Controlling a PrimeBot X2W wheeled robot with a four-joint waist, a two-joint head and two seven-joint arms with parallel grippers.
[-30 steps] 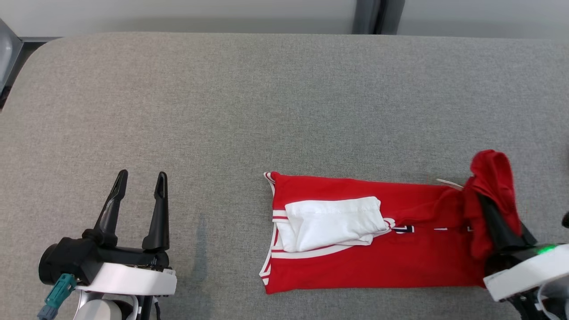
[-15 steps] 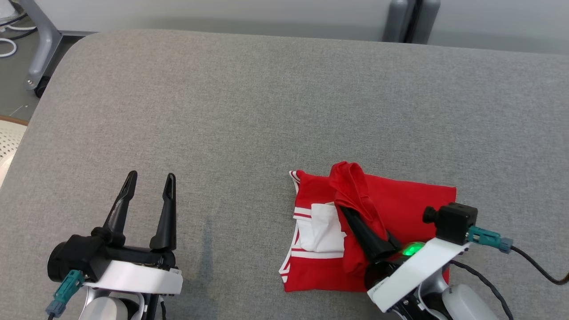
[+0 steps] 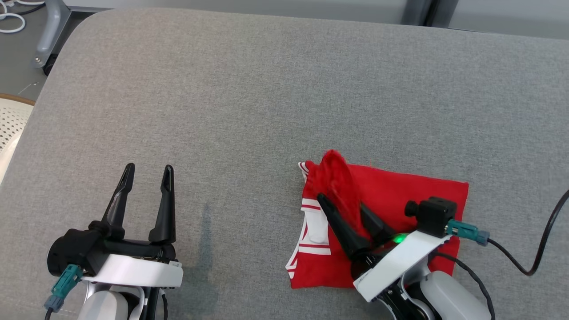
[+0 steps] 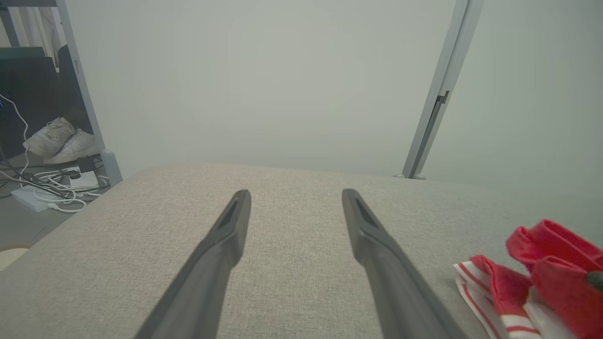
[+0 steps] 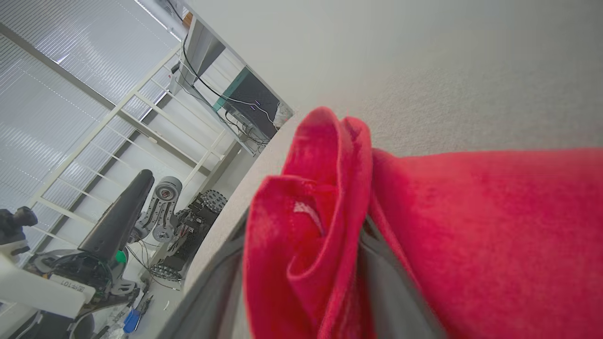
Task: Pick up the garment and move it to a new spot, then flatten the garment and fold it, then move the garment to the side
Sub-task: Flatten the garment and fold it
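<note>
Apparently the folding is well advanced: the garment (image 3: 400, 200) lies on the grey table (image 3: 249, 89) as a compact red rectangle, right of the middle and near the robot, with its white-striped edge on the left. One bunch of cloth (image 3: 335, 175) stands up above this edge and is not flat. I judge that this last fold must be laid down and smoothed, and afterwards the garment must go to the side. The right gripper (image 3: 341, 202) is over the garment; its fingers (image 3: 340, 224) are apart, and the bunch sits between them, touching them but not pinched. The left gripper (image 3: 148, 168) waits over bare table, fingers wide apart, holding nothing.
</note>
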